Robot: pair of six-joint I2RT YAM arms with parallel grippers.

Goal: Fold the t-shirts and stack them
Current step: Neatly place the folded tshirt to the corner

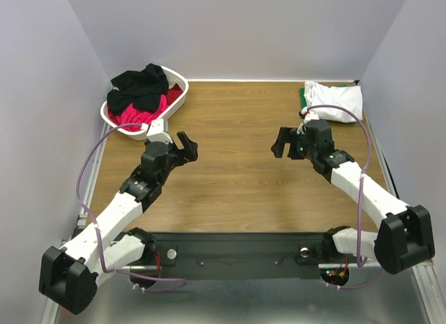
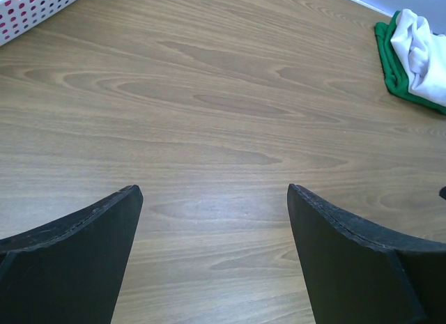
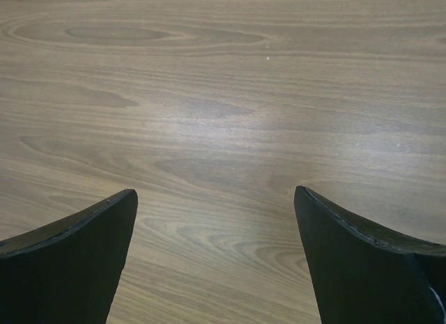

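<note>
A folded white t-shirt (image 1: 336, 98) lies on a green t-shirt (image 1: 303, 95) at the table's far right corner; the left wrist view shows the same white t-shirt (image 2: 423, 51) on the green one (image 2: 391, 63). A black t-shirt (image 1: 139, 86) and a red/pink t-shirt (image 1: 139, 113) are bundled in the white basket (image 1: 177, 101) at the far left. My left gripper (image 1: 187, 147) hovers open over bare wood right of the basket, nothing between its fingers. My right gripper (image 1: 280, 143) faces it from the right, open and empty, in front of the folded pile.
The wooden table (image 1: 233, 171) stretches between the two grippers. Grey walls close in the left, back and right sides. The basket's dotted corner (image 2: 35, 9) shows at the left wrist view's top left. A dark base rail (image 1: 237, 258) runs along the near edge.
</note>
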